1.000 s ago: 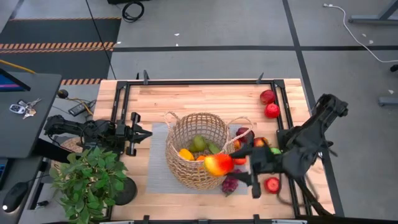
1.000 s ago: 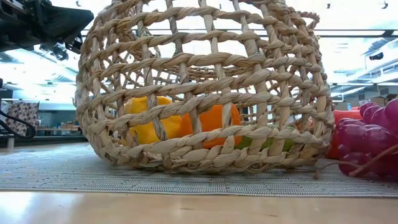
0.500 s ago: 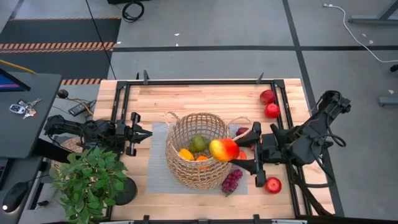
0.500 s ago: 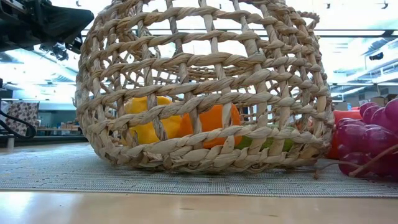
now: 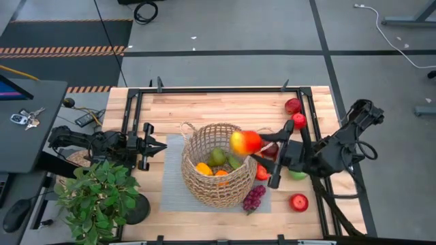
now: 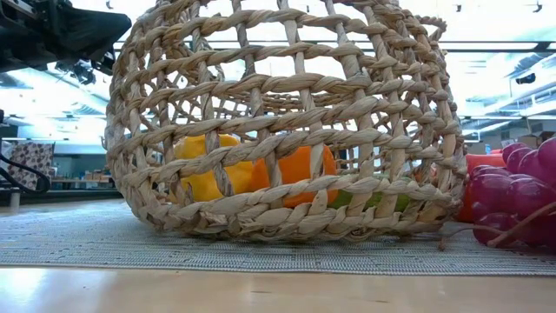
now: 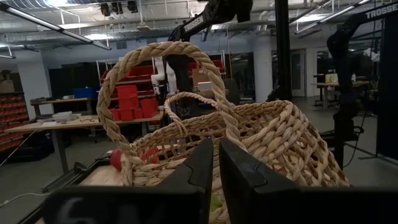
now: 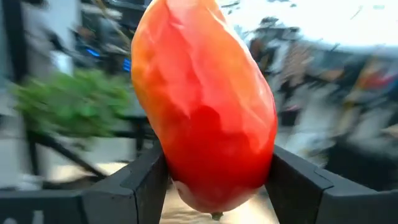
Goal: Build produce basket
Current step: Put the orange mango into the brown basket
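The tan wicker basket [image 5: 216, 163] [image 6: 287, 122] stands on a grey mat [image 5: 170, 192] and holds a green piece [image 5: 216, 156], a yellow one [image 6: 204, 165] and an orange one [image 6: 295, 174]. My right gripper [image 5: 257, 147] [image 8: 214, 180] is shut on a red-orange fruit [image 5: 244, 141], held above the basket's right rim. Red apples [image 5: 293, 105] [image 5: 298, 202], a green apple [image 5: 298, 175] and purple grapes [image 5: 254, 197] lie on the table right of the basket. Left of the basket, my left gripper [image 5: 155, 146] [image 7: 216, 162] is shut on nothing and faces a loop handle [image 7: 161, 81]. My right gripper pinches the red-orange fruit between its two fingers [image 8: 140, 183], which lie on the two opposite sides of the fruit's lower part [image 8: 180, 168]. The fingers come in level from the table's right. The fruit is lifted clear, and most of it rises above the fingers.
A potted green plant [image 5: 99, 197] stands at the near left corner. Black frame rails [image 5: 218, 89] run along the table's edges. Bare wood [image 5: 225, 105] lies beyond the basket.
My right gripper has carried the red-orange fruit up and toward the table's far edge, from the near right of the basket to above its right rim. It rolled as it went, staying shut on the fruit.
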Robot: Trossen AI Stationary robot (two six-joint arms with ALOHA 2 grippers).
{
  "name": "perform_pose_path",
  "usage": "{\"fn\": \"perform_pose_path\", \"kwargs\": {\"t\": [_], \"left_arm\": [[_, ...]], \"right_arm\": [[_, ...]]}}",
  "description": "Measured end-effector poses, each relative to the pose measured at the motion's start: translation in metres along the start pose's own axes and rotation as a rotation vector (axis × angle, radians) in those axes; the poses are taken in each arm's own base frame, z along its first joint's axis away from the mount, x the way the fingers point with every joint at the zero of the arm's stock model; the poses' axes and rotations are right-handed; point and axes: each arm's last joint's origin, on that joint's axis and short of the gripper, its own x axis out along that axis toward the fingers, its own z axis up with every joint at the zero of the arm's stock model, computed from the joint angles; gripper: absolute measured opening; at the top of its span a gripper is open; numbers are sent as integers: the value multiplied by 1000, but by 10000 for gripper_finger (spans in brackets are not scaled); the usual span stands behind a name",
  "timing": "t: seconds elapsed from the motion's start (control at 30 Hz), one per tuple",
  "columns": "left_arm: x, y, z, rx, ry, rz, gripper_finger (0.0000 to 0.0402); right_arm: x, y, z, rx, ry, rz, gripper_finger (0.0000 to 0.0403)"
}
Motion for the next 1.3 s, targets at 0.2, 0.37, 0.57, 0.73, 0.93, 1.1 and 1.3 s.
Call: {"fn": "perform_pose_path", "kwargs": {"t": [0.2,0.37,0.57,0.73,0.93,1.1,1.3], "left_arm": [[0,0,0,0,0,0,28],[0,0,0,0,0,0,32],[0,0,0,0,0,0,35],[0,0,0,0,0,0,28],[0,0,0,0,0,0,27],[0,0,0,0,0,0,34],[0,0,0,0,0,0,36]], "right_arm": [[4,4,-4,-539,107,-227,236],[15,14,-16,-963,210,-251,236],[29,20,-26,-1067,220,-221,236],[35,18,-29,-1102,237,-220,236],[37,17,-30,-1092,239,-224,236],[39,15,-30,-1017,235,-240,236],[41,13,-30,-1009,238,-245,236]]}}
